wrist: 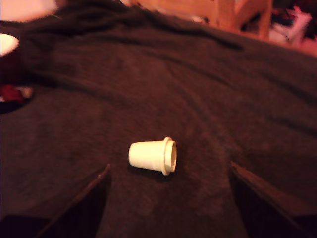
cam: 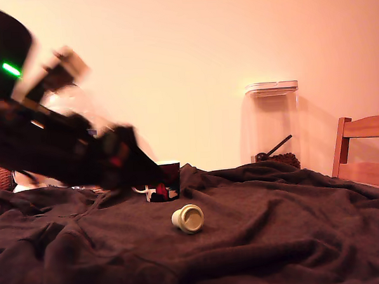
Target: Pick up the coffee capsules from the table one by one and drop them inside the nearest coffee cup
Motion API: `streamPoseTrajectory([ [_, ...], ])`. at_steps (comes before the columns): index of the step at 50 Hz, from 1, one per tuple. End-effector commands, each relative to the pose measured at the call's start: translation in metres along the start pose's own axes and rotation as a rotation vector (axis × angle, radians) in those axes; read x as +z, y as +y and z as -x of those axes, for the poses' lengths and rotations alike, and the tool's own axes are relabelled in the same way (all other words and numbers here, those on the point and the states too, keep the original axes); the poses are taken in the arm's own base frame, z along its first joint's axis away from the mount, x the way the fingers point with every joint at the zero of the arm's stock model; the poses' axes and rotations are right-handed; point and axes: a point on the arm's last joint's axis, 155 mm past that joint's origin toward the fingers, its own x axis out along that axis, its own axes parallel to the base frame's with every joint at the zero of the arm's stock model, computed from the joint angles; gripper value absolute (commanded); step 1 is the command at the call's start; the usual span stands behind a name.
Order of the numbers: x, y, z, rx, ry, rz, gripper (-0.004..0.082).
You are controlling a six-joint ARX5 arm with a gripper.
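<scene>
One pale cream-green coffee capsule (cam: 188, 218) lies on its side on the dark wrinkled cloth of the table (cam: 276, 226), its flat rimmed face turned toward the exterior camera. In the wrist view the capsule (wrist: 152, 155) lies just ahead of the gap between my two dark fingers. My gripper (wrist: 170, 165) is open and holds nothing. The exterior view shows my arm blurred at the left, with the gripper (cam: 146, 173) above the cloth to the left of the capsule. A dark mug (cam: 167, 184) with a red mark stands right behind the gripper, partly hidden by it.
A clear lidded container (cam: 274, 125) with coffee beans and a scoop stands at the back. A light wooden chair (cam: 368, 148) is at the exterior view's right edge. The mug's pale rim (wrist: 7, 43) shows at the wrist picture's edge. The cloth is deeply folded.
</scene>
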Motion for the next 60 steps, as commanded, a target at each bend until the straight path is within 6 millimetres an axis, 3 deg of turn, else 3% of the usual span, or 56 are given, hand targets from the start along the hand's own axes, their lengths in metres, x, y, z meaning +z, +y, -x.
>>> streamPoseTrajectory([
  [1,0.003,0.002,-0.007,-0.006,-0.011,-0.007,0.0678],
  [17,0.003,0.005,-0.035,-0.034,0.000,-0.014,0.0678],
  [36,-0.013,0.006,-0.065,-0.074,0.101,0.007,0.0678],
  [60,-0.039,0.013,-0.074,-0.096,0.238,0.066,0.0677],
])
